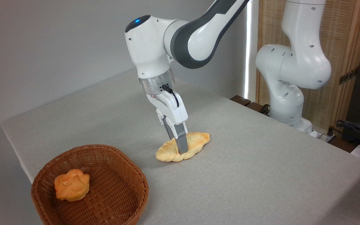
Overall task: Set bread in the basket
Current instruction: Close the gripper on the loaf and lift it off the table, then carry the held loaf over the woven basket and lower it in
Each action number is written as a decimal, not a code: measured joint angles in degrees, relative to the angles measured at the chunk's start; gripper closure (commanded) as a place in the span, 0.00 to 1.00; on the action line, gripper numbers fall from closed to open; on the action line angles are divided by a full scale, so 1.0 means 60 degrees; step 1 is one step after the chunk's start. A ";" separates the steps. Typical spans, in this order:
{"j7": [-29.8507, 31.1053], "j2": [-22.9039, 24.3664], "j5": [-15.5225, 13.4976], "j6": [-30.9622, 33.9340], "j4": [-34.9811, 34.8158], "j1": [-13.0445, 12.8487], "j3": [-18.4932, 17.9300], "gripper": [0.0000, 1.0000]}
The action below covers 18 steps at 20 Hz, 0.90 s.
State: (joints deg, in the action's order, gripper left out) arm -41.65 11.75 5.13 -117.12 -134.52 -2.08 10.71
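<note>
The bread (196,140), a long pale golden braided loaf with a browner right tip, lies on the grey table (261,175) near the middle. My gripper (179,148) comes down on it from above and pinches its middle, with the near grey finger (182,144) pressed against the front side and the far finger mostly hidden behind it. The loaf still seems to rest on the table. The basket (137,182), round brown wicker with low sides, stands at the front left corner, less than half a loaf's length from the bread.
A small round orange bun (71,185) lies inside the basket on its left side. The arm's white base (287,100) stands at the table's back right edge, with cables (355,128) beyond. The table edge runs close behind the basket's left.
</note>
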 measured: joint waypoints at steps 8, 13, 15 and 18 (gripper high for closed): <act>0.0000 0.0017 -0.0007 0.1168 0.1330 0.0046 -0.0089 0.78; 0.0001 -0.0834 -0.0008 0.2724 0.4316 0.0081 -0.0334 0.71; 0.0000 -0.1467 -0.0008 0.2876 0.5384 0.0102 -0.0396 0.71; 0.0000 -0.2387 -0.0007 0.2894 0.6457 0.0127 -0.0411 0.70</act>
State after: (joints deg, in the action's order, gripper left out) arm -41.64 -2.57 5.09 -99.76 -95.77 -1.32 8.25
